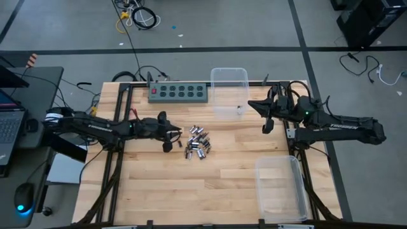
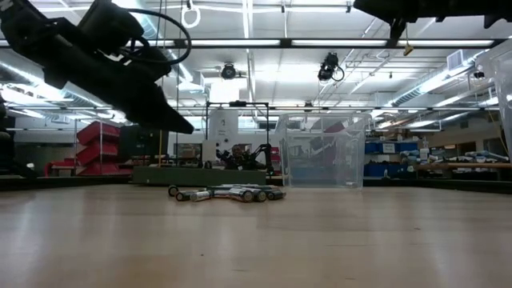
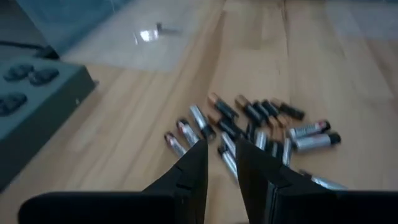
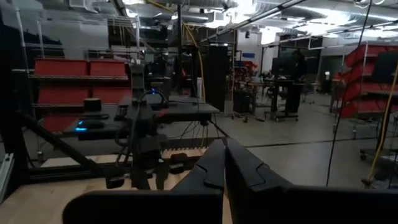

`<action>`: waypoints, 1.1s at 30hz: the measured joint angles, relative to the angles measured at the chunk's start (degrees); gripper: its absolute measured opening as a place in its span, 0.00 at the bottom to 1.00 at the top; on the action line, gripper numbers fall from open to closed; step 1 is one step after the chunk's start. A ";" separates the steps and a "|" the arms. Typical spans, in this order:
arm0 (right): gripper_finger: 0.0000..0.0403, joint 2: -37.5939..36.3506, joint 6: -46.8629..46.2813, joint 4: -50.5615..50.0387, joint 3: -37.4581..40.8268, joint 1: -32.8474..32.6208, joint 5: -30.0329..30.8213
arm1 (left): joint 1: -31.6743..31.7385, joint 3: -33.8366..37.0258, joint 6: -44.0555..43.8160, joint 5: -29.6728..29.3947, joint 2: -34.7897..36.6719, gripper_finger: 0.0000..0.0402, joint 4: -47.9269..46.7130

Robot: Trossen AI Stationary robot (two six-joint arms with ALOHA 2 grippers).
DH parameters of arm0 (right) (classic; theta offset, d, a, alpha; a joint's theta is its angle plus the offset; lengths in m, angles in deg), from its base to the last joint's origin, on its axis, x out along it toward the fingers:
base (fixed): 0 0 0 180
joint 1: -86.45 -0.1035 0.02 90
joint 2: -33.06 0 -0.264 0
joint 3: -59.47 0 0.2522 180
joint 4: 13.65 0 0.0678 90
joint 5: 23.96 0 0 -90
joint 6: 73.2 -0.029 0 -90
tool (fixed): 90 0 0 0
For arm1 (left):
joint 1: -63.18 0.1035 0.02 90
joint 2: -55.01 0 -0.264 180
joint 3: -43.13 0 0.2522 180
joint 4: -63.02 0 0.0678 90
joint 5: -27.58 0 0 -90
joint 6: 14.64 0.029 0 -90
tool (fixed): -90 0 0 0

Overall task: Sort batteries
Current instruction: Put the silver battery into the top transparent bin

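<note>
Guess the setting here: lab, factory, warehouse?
Likely a robotics lab or workshop: red storage shelving, rows of ceiling strip lights, loose black cables on the grey floor.

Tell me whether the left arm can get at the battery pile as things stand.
Probably yes. The left end effector hangs beside the batteries, slightly parted and empty, with only a stray one between them.

Long ceiling light strips [image 2: 336, 42] are glowing over a wide workshop hall, and red storage bins [image 4: 78, 68] are sitting on shelving along its far side. Grey floor [image 1: 210, 28] is surrounding the wooden bench [image 1: 210, 181], with loose cables [image 1: 137, 16] lying beyond its far edge.
</note>
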State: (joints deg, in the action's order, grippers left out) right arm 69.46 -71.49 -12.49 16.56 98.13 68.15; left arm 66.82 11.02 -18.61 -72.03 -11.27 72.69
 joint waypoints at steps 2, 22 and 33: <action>0.01 0.30 0.00 -0.20 0.00 0.00 0.00 | 0.00 -0.04 1.50 -0.29 -2.62 0.20 4.52; 0.01 2.98 0.52 -1.35 0.00 -0.33 1.73 | 0.48 -0.16 0.58 -9.08 -29.03 0.20 32.97; 0.01 2.98 0.87 -1.07 0.00 -0.31 2.99 | 2.07 -4.54 -1.61 -10.30 -38.70 0.20 36.38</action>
State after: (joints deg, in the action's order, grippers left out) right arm 72.43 -70.61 -13.56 16.56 97.82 71.14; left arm 68.89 6.48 -20.22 -82.33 -49.97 109.07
